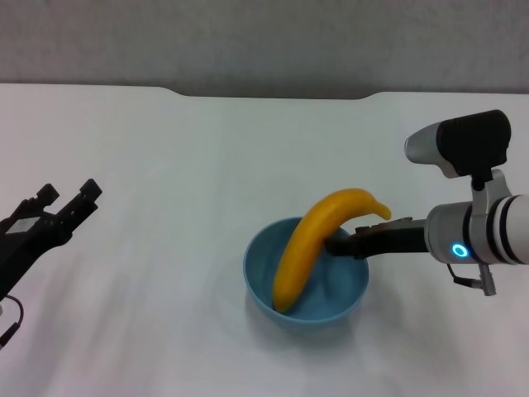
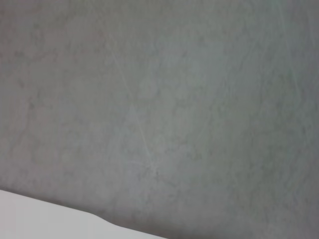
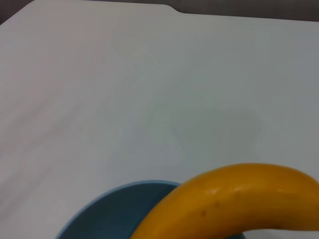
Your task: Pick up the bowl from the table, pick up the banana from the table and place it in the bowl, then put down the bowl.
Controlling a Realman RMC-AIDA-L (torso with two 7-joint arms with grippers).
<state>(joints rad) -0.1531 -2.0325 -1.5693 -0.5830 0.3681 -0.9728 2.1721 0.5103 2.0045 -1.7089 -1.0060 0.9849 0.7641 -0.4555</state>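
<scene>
The right arm reaches in from the right side, forearm level, wrist ring lit blue. The right gripper [image 1: 340, 245] points left, and its dark fingers [image 1: 376, 235] slant downward. The left gripper [image 1: 70, 197] sits parked at the far left, its 2 fingers spread apart, holding nothing.

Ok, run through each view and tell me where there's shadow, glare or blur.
Head view: even light, a soft shadow under the bowl on the table, faint sheen on the banana. Left wrist view: only a soft grey wall and a table corner, nothing sharp. Right wrist view: the banana up close is blurred with a small highlight; the bowl rim is soft.
</scene>
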